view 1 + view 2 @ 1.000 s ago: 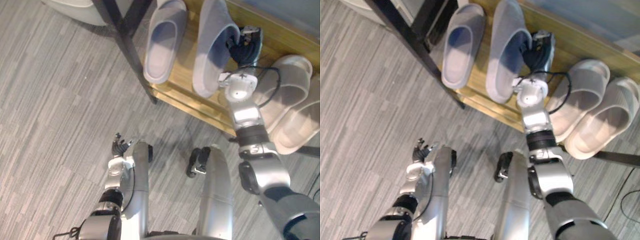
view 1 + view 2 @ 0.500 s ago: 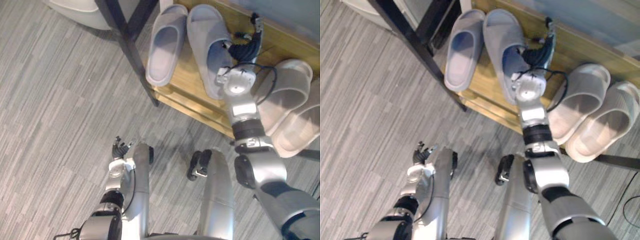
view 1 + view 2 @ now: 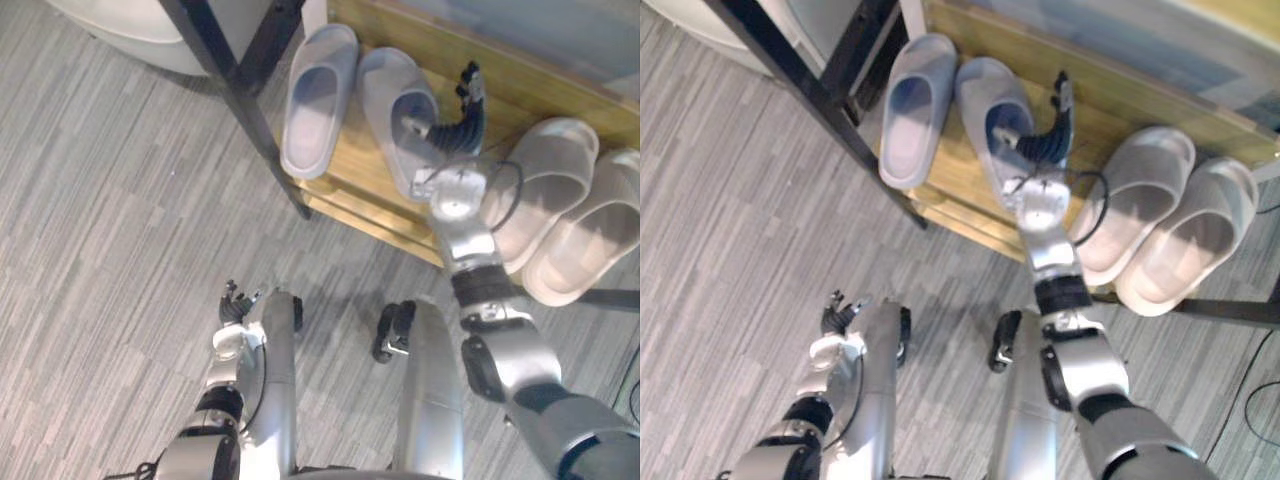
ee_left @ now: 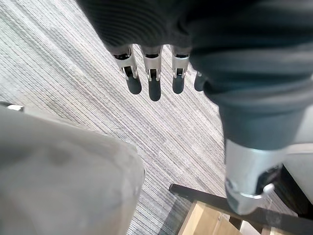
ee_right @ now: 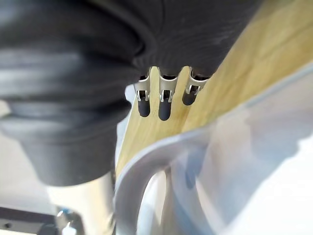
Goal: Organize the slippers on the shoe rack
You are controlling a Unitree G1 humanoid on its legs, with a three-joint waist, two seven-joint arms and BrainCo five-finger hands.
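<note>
Two grey slippers lie side by side on the wooden shelf (image 3: 345,185) of the rack: one (image 3: 318,100) on the left and one (image 3: 392,115) close on its right. My right hand (image 3: 462,125) hovers at the right slipper's right side, open, fingers (image 5: 164,105) straight over the wood, holding nothing. The slipper's pale rim (image 5: 156,156) shows just below those fingers. My left hand (image 3: 235,303) hangs low over the floor, open and empty, with its fingers (image 4: 151,81) relaxed.
Two beige slippers (image 3: 545,190) (image 3: 590,240) rest on the shelf to the right of my right arm. A black frame post (image 3: 235,90) slants down at the shelf's left end, with a white object (image 3: 110,20) behind it. Grey carpet lies in front.
My right hand has let go of the right grey slipper and straightened its fingers. That slipper now lies further left, next to the other grey one. The camera has shifted a little.
</note>
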